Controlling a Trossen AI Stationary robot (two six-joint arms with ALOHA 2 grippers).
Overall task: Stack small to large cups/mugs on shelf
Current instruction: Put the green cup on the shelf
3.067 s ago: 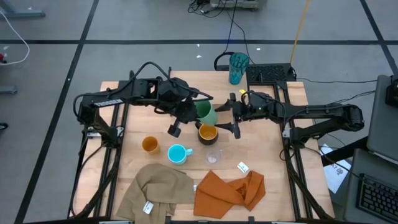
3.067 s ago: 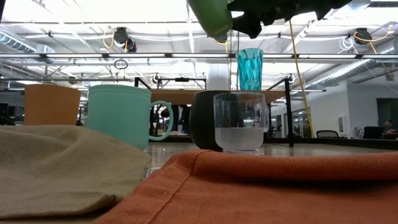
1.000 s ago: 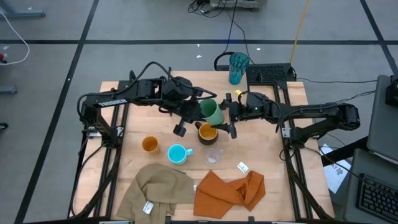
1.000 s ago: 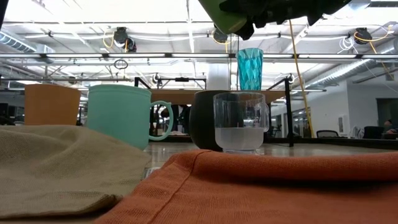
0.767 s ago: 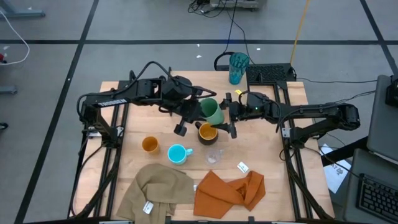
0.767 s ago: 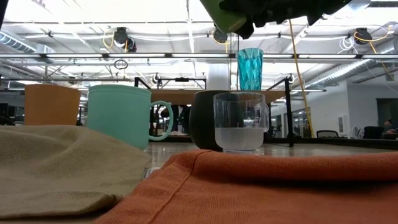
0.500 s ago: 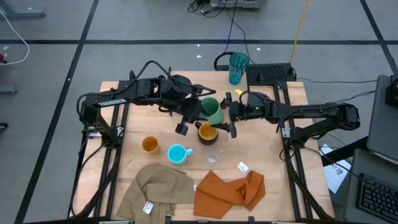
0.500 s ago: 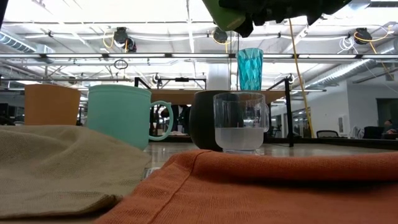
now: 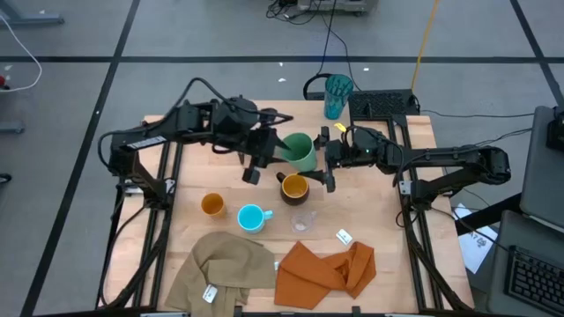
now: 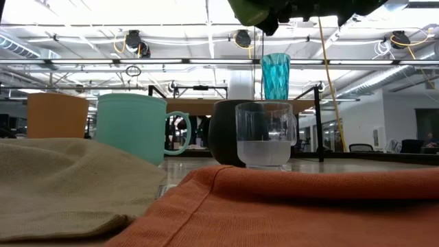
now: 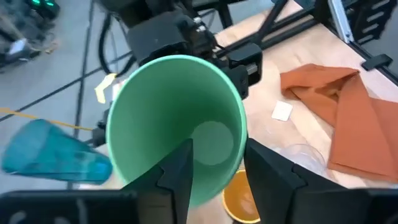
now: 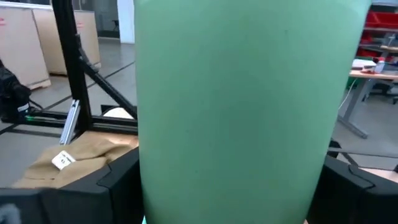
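- Since a second ago the left arm has moved up a little and its fingers have begun to open; the green cup [image 9: 300,151] now stays with the right gripper [image 9: 324,161], in the air above the middle of the table [image 9: 397,229].
- High view: the left gripper [image 9: 263,159] sits just left of the green cup. The black mug [image 9: 294,187] stands right below the handover spot, with the small orange cup [image 9: 211,205], the light blue mug [image 9: 253,217] and the clear cup [image 9: 302,221] nearer. The teal tumbler [image 9: 337,95] stands at the far edge, on what I take to be the shelf, though its board does not show clearly.
- Low view: the green cup [image 10: 251,12] hangs at the top of the picture, high over the clear cup [image 10: 265,134] and the black mug [image 10: 223,132]; the tan cloth [image 10: 68,182] and orange cloth [image 10: 309,206] fill the near ground.
- Left wrist view: the cup's rim [image 11: 177,127] lies between the left fingers [image 11: 177,171], one of them inside its mouth; the jaws look parted and no longer pinching.
- Right wrist view: the green cup [image 12: 249,106] fills the picture between the right fingers [image 12: 109,180], which hold it across its wide body.
- Risk: if the inner left finger drags the rim as it withdraws, the cup may twist in the right grip and drop onto the black mug.
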